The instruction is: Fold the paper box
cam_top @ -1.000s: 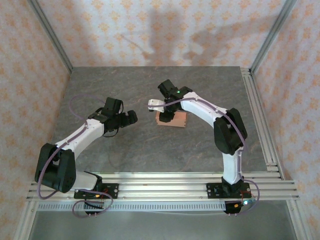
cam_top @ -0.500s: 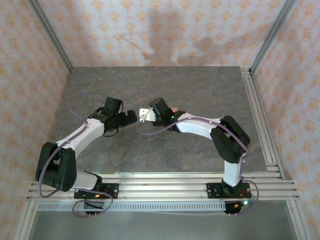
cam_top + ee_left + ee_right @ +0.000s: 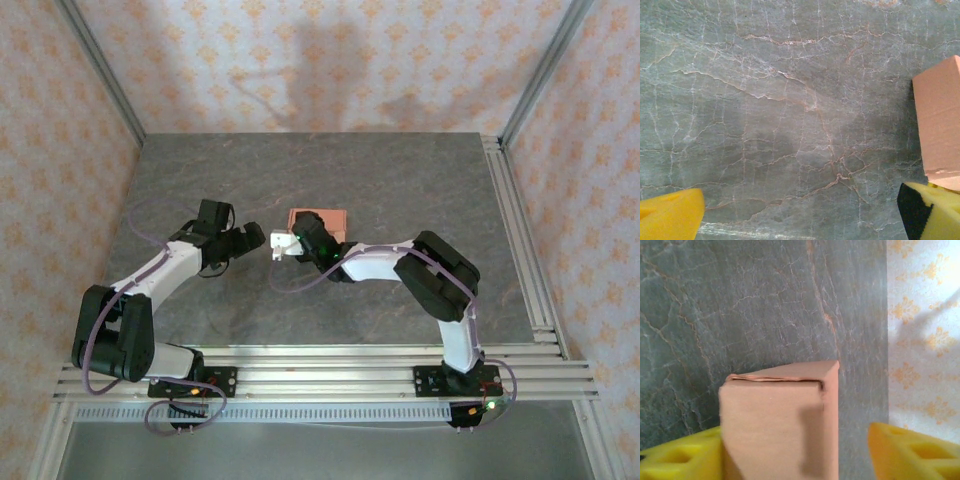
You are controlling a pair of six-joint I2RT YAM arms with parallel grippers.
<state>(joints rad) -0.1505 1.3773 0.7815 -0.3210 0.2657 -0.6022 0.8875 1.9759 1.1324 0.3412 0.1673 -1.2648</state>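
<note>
Top view: the paper box point(image 3: 318, 219), a closed salmon-orange carton, lies flat on the grey veined worktop point(image 3: 420, 180) near its centre. The left gripper point(image 3: 250, 240) rests at 8 o'clock from the box, well apart from it. The right arm's wrist reaches in from 4 o'clock and partly covers the box's near edge.

Left wrist view: the left gripper's jaws stand wide, with bare worktop between the two yellow pads point(image 3: 670, 218). The box enters at the 3 o'clock edge, its lower end just above the pad at 5 o'clock.

Right wrist view: the right gripper point(image 3: 795, 452) has its jaws wide and the box stands between them at 6 o'clock. The pad at 8 o'clock lies against or just beside the box's side. The pad at 4 o'clock stands apart from the box, with worktop showing in the gap.
</note>
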